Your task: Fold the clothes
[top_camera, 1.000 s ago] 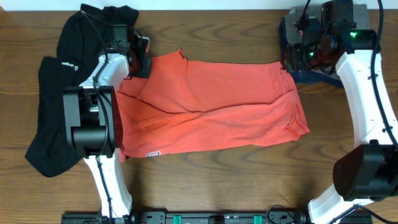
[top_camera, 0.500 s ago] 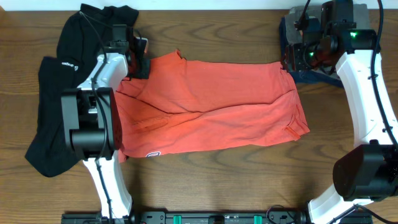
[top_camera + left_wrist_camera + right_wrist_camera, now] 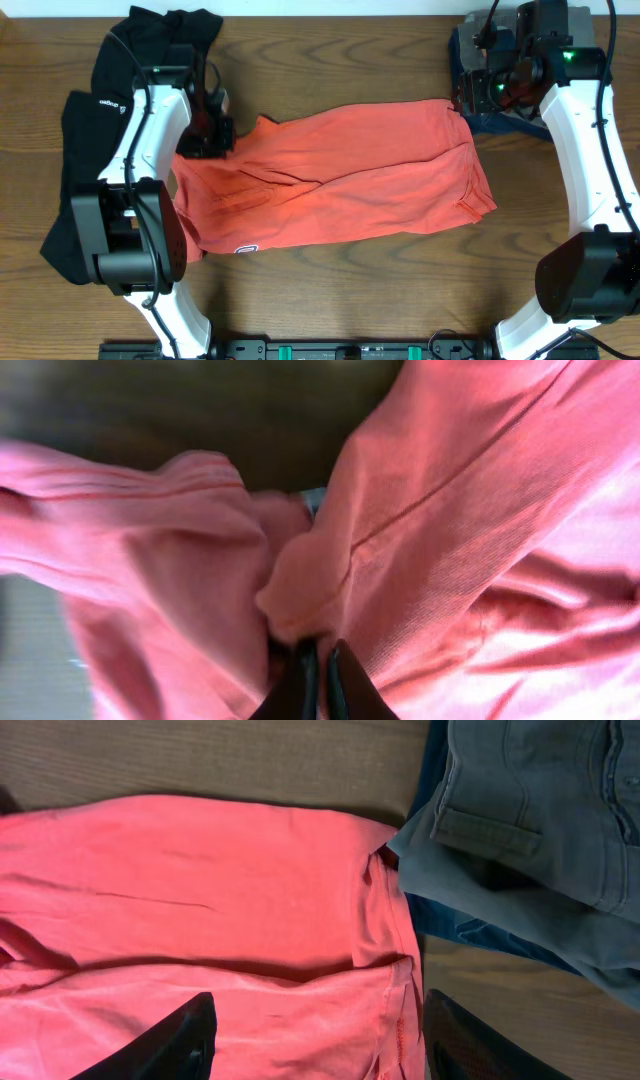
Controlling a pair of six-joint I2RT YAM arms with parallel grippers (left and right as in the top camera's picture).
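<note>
The coral-red T-shirt (image 3: 340, 180) lies spread across the middle of the table, folded along its length. My left gripper (image 3: 212, 130) is shut on the shirt's upper-left corner, and the pinched fabric (image 3: 330, 560) bunches above the closed fingertips in the left wrist view. My right gripper (image 3: 470, 92) is open and empty above the shirt's upper-right corner (image 3: 380, 850), with its fingers (image 3: 180, 1045) spread to either side of the shirt's hem.
A black garment (image 3: 95, 150) lies along the left side of the table under my left arm. Folded grey-blue jeans (image 3: 500, 110) sit at the back right, also in the right wrist view (image 3: 530, 830). The brown wooden table (image 3: 350, 290) shows in front.
My left gripper has pulled the shirt's upper-left corner toward me, away from the table's far edge. The shirt's left top edge now sits lower. The right arm has not moved.
</note>
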